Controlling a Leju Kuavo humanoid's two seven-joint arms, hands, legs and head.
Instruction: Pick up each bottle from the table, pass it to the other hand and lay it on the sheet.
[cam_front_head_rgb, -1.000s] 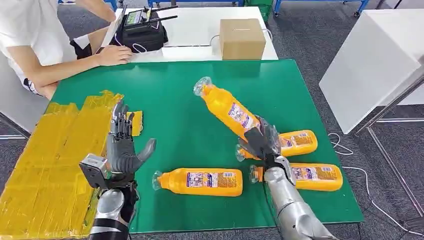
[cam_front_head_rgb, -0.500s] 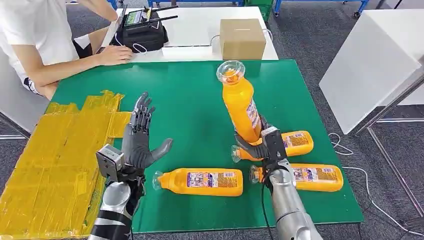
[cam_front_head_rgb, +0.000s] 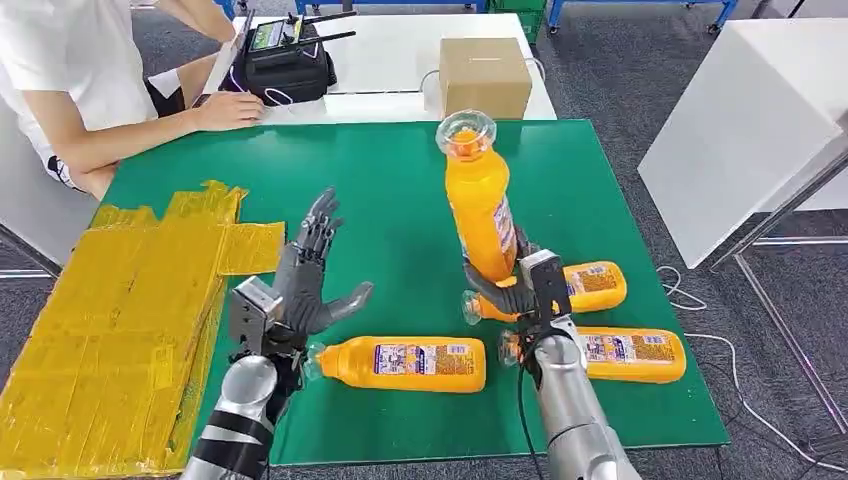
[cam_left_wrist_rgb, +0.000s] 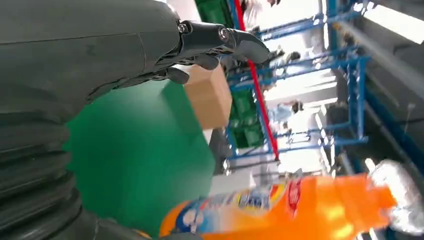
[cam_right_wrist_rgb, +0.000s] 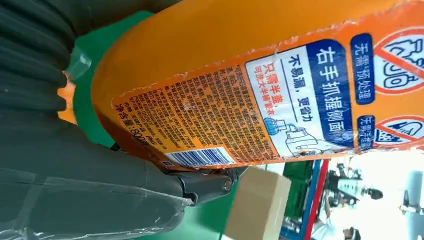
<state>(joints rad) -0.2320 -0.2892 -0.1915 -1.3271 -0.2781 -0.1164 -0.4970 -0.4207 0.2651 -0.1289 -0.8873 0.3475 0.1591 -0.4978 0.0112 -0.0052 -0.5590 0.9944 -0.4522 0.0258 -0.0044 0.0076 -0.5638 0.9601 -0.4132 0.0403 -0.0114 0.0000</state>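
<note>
- Bottle, the orange one I hold, stands nearly upright above the green counter, clear cap up, lifted off the surface. My right hand has its fingers wrapped round the bottle's lower end, just under the label.
- My left hand is raised over the counter with its fingers spread and nothing in them, palm turned toward the bottle, well apart from it as yet.
- Three more bottles lie flat on the counter: one just beside my left wrist, two others close behind my right hand.
- The yellow sheet lies on my left side of the counter, where this bottle has to end up lying down.
- Handling, as I judge it: the bottle looks full, so fairly heavy for its size and top-heavy when gripped this low. The plastic wall looks stiff and smooth; the glossy label seen in the right wrist view may be slippery.
- Where to take it: I would close the left fingers round the middle of the body, above my right fingers and below the narrowing shoulder. The neck and cap are too slim to steady a full bottle.
- Risk, as I judge it: letting go on the right before the left grip is firm could let it swing or slide out.
</note>
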